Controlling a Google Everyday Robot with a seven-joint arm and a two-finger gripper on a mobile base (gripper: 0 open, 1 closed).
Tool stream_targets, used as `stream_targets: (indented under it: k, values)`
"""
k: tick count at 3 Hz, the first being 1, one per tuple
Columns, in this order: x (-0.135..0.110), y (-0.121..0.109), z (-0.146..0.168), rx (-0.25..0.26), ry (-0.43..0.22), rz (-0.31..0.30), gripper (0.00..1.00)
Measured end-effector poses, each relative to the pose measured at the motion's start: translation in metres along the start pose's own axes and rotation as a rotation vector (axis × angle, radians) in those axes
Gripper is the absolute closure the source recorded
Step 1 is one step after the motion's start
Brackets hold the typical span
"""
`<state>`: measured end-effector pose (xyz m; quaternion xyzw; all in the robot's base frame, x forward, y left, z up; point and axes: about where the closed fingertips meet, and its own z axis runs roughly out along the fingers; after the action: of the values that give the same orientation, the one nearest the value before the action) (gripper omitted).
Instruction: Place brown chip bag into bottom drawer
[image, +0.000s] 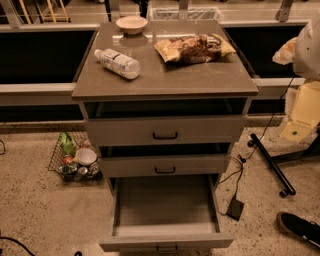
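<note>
While beside cabinet (165, 80), gripper (284, 52) apart from brown chip bag (194, 48)

Chip bag (194, 48) right of bottle (117, 63) on cabinet (190, 79), bowl (131, 23) behind, bottom drawer (165, 206) below (hand (286, 51) far right)

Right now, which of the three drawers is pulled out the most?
The bottom drawer: pulled far out, showing its grey floor. The top drawer and middle drawer barely stick out. The gripper is at the right edge.

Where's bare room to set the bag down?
Bottom drawer is bare wall to wall. On top, the front strip before bottle and bag is free; the back by the bowl is crowded. Pincer sits off the right edge.
</note>
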<state>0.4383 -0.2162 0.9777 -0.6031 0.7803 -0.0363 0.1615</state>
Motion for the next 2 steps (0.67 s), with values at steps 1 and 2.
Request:
stream_targets:
  k: [1, 2]
  values:
    - [0.000, 0.000, 0.000, 0.000, 0.000, 0.000, 0.00]
    - [-0.003, -0.024, 0.008, 0.062, -0.033, 0.012, 0.00]
